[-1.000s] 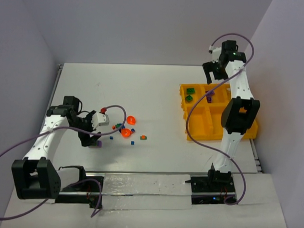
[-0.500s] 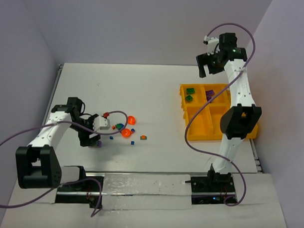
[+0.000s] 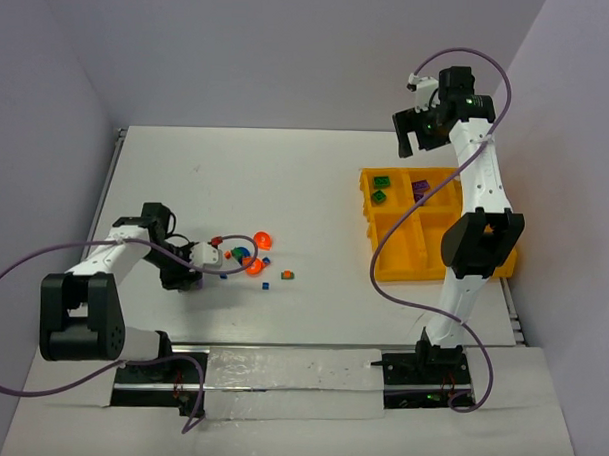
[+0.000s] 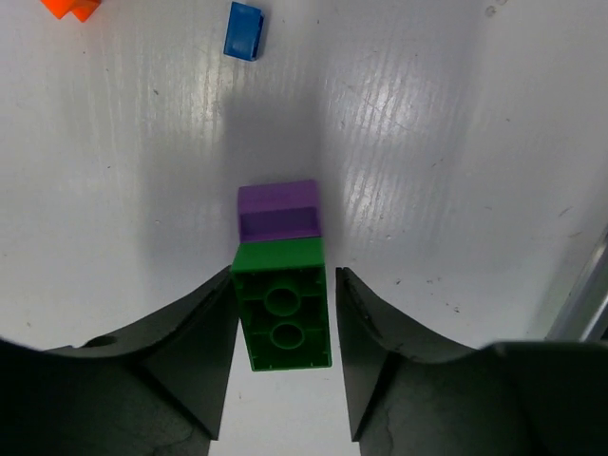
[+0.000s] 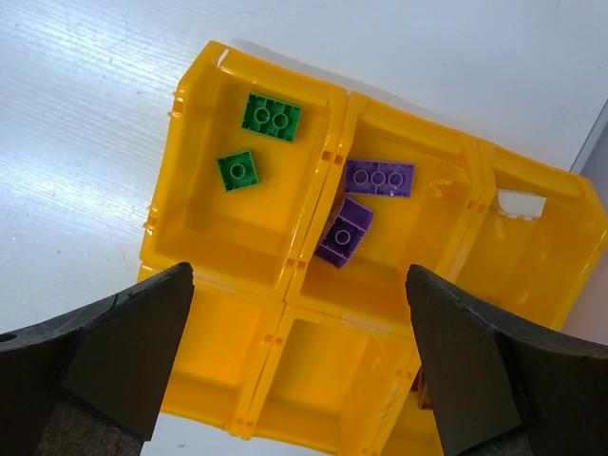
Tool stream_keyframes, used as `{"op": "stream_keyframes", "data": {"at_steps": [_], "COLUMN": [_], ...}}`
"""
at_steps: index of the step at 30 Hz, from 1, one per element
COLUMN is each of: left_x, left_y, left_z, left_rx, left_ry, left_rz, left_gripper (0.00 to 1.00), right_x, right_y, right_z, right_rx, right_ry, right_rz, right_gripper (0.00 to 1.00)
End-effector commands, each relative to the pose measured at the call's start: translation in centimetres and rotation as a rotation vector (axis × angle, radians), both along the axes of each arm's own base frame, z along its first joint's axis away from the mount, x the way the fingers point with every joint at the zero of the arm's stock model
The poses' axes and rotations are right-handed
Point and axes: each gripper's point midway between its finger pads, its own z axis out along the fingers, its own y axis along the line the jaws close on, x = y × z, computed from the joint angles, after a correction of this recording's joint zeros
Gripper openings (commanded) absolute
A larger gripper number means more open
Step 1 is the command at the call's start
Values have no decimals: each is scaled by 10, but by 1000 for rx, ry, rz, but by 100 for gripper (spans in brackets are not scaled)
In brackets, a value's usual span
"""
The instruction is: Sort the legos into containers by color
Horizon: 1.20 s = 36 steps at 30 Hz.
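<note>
Lowered since the earlier frame: L arm (image 3: pixel 113 253) is now down at the tabletop (image 4: pixel 456 142), and R jaws have been lifted off the tray (image 5: pixel 160 204), spread wide, nothing held. L jaws are narrowed round the green brick (image 4: pixel 283 318), with the purple brick (image 4: pixel 277 211) touching its far end. Whether it's pinched yet can't be told. Squeeze should be finished square on the long sides before lifting. If the two are joined, they'd need splitting before binning.
</note>
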Motion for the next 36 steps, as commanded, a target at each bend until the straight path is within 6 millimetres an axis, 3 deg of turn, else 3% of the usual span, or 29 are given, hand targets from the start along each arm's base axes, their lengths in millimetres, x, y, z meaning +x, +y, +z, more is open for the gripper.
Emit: {"op": "stream_keyframes", "data": {"at_steps": [1,5,8,10,12,14,15,17,20,23,29,36], "left_x": [14,20,33,53,80,103,97,107,103,109,83,73], "left_y": [0,-4,-19,-39,-62,-77,-86,-113,-141,-159,-191,-211], "left_z": [0,7,32,67,115,159,165,219,258,282,307,307], "left_rx": [-3,-25,-115,-239,-393,-507,-567,-734,-886,-969,-1073,-1055], "left_ry": [-79,-103,-130,-152,-168,-190,-140,-82,-15,-59,-71,-117], "left_rz": [-39,-38,-3,57,126,158,185,196,149,99,50,-25], "left_gripper": [48,30,13,6,0,0,0,0,0,0,0,0], "right_x": [-5,-5,-11,-18,-33,-44,-50,-68,-97,-123,-158,-181], "right_y": [0,4,27,53,84,102,113,150,193,227,278,309], "right_z": [40,44,57,69,90,106,100,122,128,136,153,135], "right_rx": [6,22,110,222,351,420,461,487,517,574,660,629], "right_ry": [-92,-100,-131,-158,-204,-261,-231,-321,-344,-338,-317,-278], "right_rz": [5,21,121,237,385,477,508,656,837,960,1106,1235], "right_gripper": [100,100,100,100,100,100,100,100,100,100,100,99]}}
